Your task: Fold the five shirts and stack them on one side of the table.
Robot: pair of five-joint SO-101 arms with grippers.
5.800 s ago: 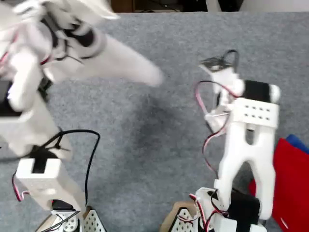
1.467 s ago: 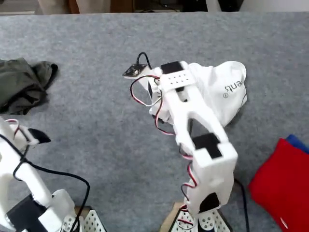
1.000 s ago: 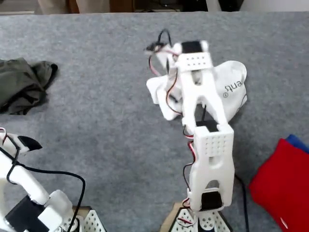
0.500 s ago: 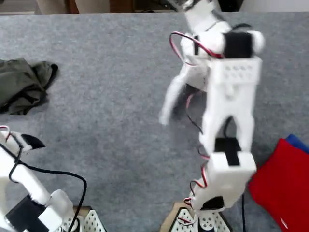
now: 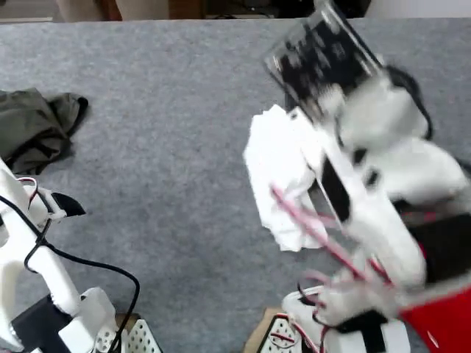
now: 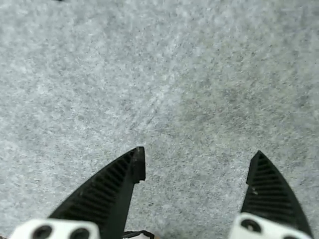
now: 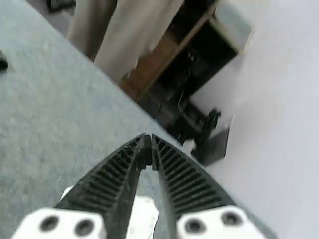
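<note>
My right gripper (image 7: 148, 142) is raised high and tipped outward, so its own view looks across the table (image 5: 169, 184) toward the room beyond. Its jaws are pressed together at the tips, and a scrap of white shows low between them. Yet from the way the cloth lies under my arm in the high view, I judge that they are empty and clear of the white shirt (image 5: 283, 173). The shirt lies in a loose, crumpled bunch on the middle-right of the table. I still have to lay it out flat for folding. My left gripper (image 6: 197, 164) waits with its jaws spread wide and nothing between them, hovering over bare table near my left side. It looks well placed to catch a free corner or hem once the shirt comes within reach. The dark green shirt (image 5: 33, 129) lies in an unfolded heap at the far left edge, well apart from the white shirt, so it is clearly left for a later turn. The red shirt (image 5: 445, 334) sits at the near right corner, which I read as the start of the stack. I can read no print, label or logo on any of the 3 shirts.
</note>
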